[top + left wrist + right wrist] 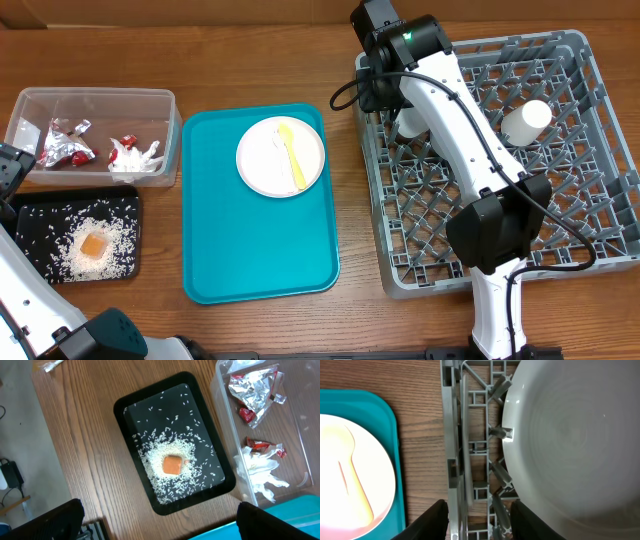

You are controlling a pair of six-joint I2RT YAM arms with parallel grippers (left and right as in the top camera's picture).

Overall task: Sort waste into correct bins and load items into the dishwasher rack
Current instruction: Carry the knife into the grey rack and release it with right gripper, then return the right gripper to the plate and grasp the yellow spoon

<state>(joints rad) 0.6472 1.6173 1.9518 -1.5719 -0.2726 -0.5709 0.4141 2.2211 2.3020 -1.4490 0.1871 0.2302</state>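
The waste looks all but sorted, I judge. My left gripper [159,510] stands spread as wide as it goes, with nothing between the fingers; just beyond them the black tray [150,400] holds the loose rice [160,452] in a grainy drift, the soft-cornered orange cube [172,465] at its middle; to the right of those fingers the clear tub [300,425], thin and glossy-walled, holds the crinkled foil wrappers [255,387], the small red packet [257,446] and the limp, crumpled napkin [260,472]; one silvery scrap [50,365] lies on the bare wood [75,435] well beyond my left finger, and may yet need binning.

The loading is partway. My right gripper [479,507] hangs over the tray-side wall of the dishwasher rack [570,190], a rigid grey lattice of pegs; its fingers are part-way apart and grip nothing; between them, clear of both pads, runs a thin pale grey shape [466,435] that I take for a piece of cutlery lying in the rack; right of my right finger leans a round white dish [570,445], smooth and faintly ringed; a white cup [527,120] sits deeper in the rack, well apart from the fingers. What is left lies to the left of my right fingers, on the flat teal tray [250,250]: a matte white plate [270,165] with the slim yellow spoon [292,155] across it.
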